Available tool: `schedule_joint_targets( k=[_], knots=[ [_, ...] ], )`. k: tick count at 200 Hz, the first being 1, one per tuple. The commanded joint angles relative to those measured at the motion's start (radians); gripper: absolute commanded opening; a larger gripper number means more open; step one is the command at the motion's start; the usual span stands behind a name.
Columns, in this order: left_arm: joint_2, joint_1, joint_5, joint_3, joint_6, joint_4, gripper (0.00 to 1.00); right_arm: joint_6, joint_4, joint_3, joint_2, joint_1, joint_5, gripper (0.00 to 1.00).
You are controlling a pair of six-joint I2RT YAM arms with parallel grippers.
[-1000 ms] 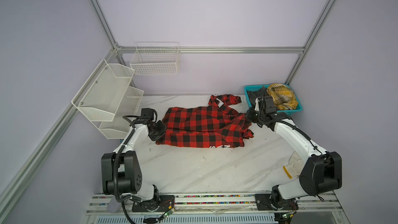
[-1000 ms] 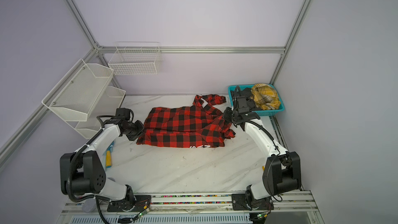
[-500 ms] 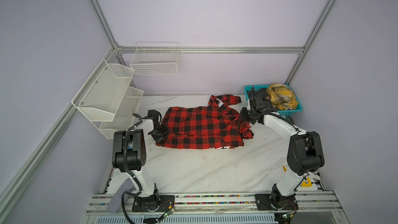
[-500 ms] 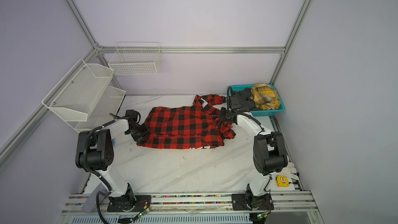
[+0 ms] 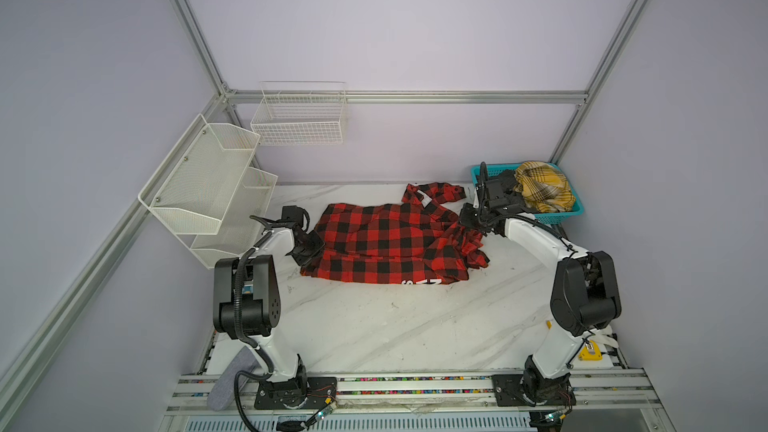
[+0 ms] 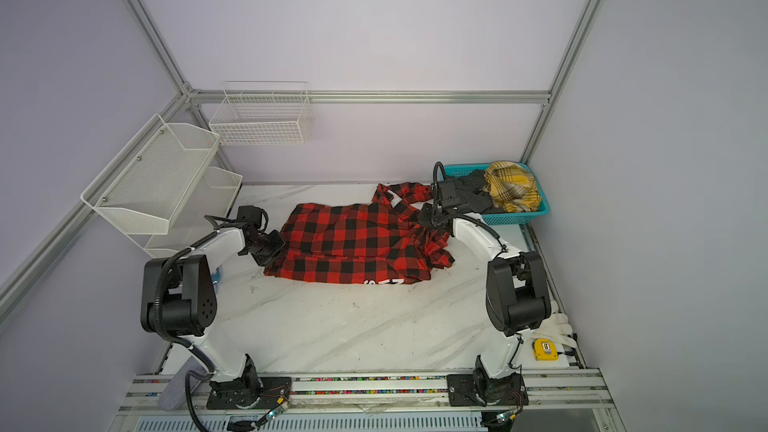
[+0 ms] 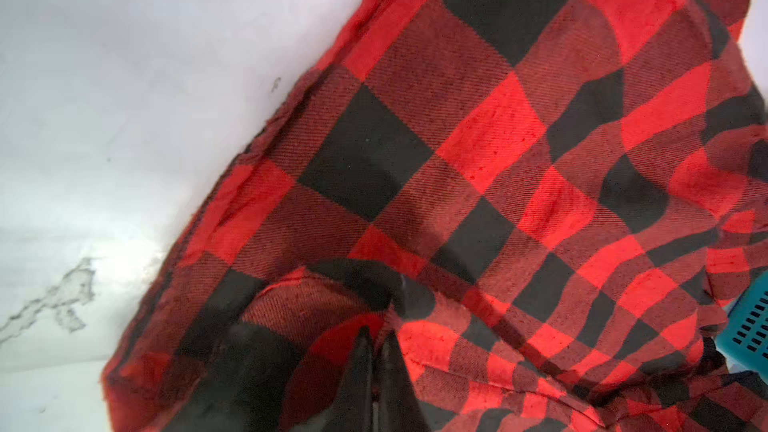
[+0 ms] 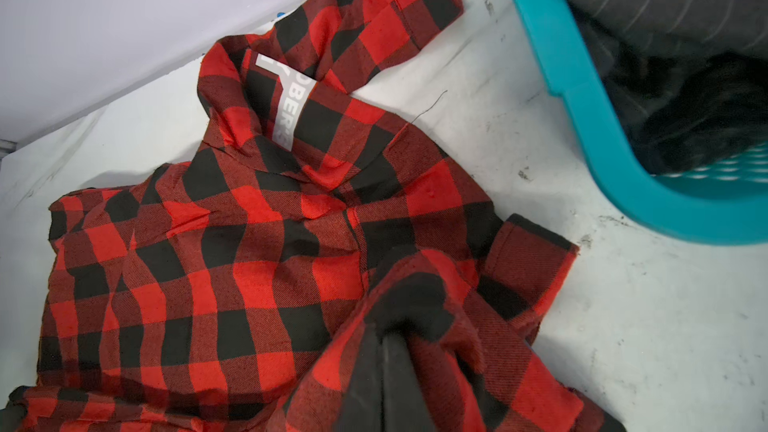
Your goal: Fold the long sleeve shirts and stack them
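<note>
**Red-and-black check shirt** [image 5: 386,243]: lies spread over the far half of the marble table [image 5: 374,326]. The collar and one buttoned cuff point toward the back wall, and the near hem shows white block letters.

**Edges and room:** bare marble runs from that hem to the front rail. A narrower strip stays free along the back wall. The shirt's right side is rumpled and lies just beside the teal basket [image 5: 557,216].

**Left gripper** [image 7: 376,336]: jaws pressed together on a raised fold at the shirt's left edge.

**Right gripper** [image 8: 392,336]: jaws likewise closed, with bunched cloth from the right side pinched and draped over the tips.

**Containers:**
- The teal basket stands in the far right corner. It holds a mustard plaid garment [image 5: 542,187] heaped beside a dark grey garment [image 6: 471,197].
- A wire basket [image 5: 299,118] hangs on the back wall.
- A mesh shelf unit [image 5: 208,184] hangs on the left wall.

**Materials:**
- The shirt is a soft twill weave in large squares.
- The teal basket is slotted plastic.
- The tabletop is white with grey veins and scuff marks.
</note>
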Motion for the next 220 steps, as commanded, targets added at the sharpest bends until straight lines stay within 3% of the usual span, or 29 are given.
schedule_joint_targets(
  k=[1,13,41,67,78,91,135,174,220],
  knots=[
    [0.029,0.003,0.005,0.099,-0.022,0.048,0.00,-0.001,-0.022,0.023,-0.014,0.004,0.032,0.00],
    [0.079,0.002,0.029,0.125,-0.019,0.047,0.00,-0.003,-0.021,0.035,0.004,0.003,0.031,0.00],
    [0.117,-0.003,0.063,0.123,-0.038,0.043,0.34,-0.031,-0.057,0.075,0.053,0.005,0.007,0.01],
    [0.009,-0.020,0.009,0.104,-0.040,-0.001,0.49,-0.038,-0.117,0.101,0.032,0.012,0.068,0.54],
    [-0.045,-0.037,-0.037,0.104,-0.036,-0.039,0.52,-0.011,-0.153,0.114,0.024,0.010,0.105,0.67],
    [-0.087,-0.067,-0.071,0.101,-0.034,-0.077,0.54,-0.007,-0.204,0.137,0.026,-0.001,0.149,0.74],
    [-0.114,-0.174,-0.043,0.008,-0.060,-0.058,0.42,0.051,-0.324,0.114,-0.018,-0.042,0.220,0.75],
    [-0.061,-0.183,0.010,-0.064,-0.069,-0.005,0.21,0.043,-0.312,-0.087,-0.145,-0.062,0.157,0.72],
    [-0.029,-0.183,0.020,-0.082,-0.041,0.007,0.11,0.095,-0.245,-0.284,-0.189,-0.068,0.086,0.69]
  ],
)
